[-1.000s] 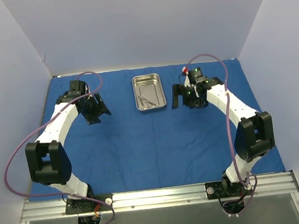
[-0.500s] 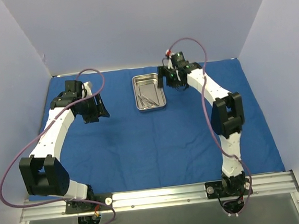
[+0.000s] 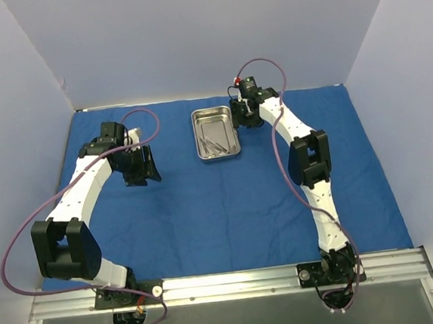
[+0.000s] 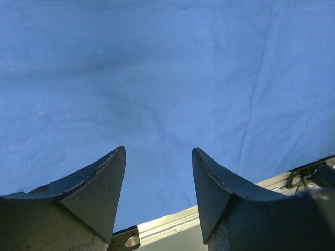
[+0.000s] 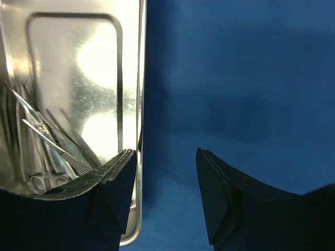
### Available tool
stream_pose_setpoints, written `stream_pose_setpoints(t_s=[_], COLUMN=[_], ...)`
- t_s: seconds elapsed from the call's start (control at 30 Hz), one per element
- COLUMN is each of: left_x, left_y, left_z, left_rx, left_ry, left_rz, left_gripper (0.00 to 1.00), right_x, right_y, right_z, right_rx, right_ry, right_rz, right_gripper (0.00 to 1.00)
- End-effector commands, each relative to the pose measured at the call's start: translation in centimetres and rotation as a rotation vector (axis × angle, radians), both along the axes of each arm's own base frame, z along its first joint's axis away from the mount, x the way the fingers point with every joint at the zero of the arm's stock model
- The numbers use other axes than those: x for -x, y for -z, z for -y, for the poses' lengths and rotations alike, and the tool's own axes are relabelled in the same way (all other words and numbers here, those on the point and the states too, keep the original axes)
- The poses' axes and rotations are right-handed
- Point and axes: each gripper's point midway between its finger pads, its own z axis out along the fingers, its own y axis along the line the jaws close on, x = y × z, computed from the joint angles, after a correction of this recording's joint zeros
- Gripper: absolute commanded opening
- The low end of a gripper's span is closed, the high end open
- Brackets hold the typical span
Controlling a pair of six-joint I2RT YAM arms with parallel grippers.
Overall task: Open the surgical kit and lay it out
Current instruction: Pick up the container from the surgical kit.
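You had the right gripper (image 5: 163,151) unclenched astride the rim of the tray (image 5: 141,78), the left gripper (image 4: 158,149) released over cloth (image 4: 157,63). Grasping the tray seemed in hand; next, clamp squarely.

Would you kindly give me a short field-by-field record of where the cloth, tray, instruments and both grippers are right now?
cloth: spread over the table, lightly creased
tray: on the cloth, far centre
instruments: lying together in the tray's near half
left gripper: open, over bare cloth, nothing held
right gripper: open, at the tray's right rim, nothing held
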Motion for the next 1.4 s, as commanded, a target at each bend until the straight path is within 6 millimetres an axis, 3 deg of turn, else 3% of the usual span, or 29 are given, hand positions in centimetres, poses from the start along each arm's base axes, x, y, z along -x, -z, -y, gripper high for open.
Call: stream_pose_setpoints(t_s=[0.0,0.3,0.7,0.9,1.03,1.07,1.3,1.37], left_x=[0.5,-0.6,-1.8,-2.2,-2.1,-2.0,-2.0,-1.8], left_y=[-0.4,-2.1,-1.1,-1.0,-0.6,-0.6,-0.3,-0.2], left_z=[-0.2,-0.8,-0.7,-0.8,-0.9,-0.9,-1.3,-1.4], left_rx=[0.029,0.056,0.055,0.048,0.050,0.051,0.064,0.071], left_ry=[0.022,-0.024,-0.023,-0.018,-0.020,-0.020,-0.029,-0.037], left_rz=[0.013,0.033,-0.010,-0.009,-0.020,-0.019,-0.013,-0.016], left_gripper=[0.62,0.62,0.62,0.62,0.61,0.62,0.61,0.61], right_x=[0.5,0.2,0.3,-0.4,-1.5,-2.0,-2.6,-2.6], right_y=[0.9,0.3,0.9,3.1,4.0,3.4,4.0,4.1], right_z=[0.3,0.7,-0.2,-0.7,-1.4,-1.8,-2.7,-2.9], right_rx=[0.024,0.007,-0.024,-0.036,-0.054,-0.064,-0.096,-0.107], right_ry=[-0.026,0.027,0.014,0.006,0.001,-0.001,-0.016,-0.027], right_rz=[-0.026,0.040,0.052,0.002,-0.005,0.012,0.005,-0.004], right_gripper=[0.49,0.51,0.52,0.49,0.36,0.35,0.23,0.06])
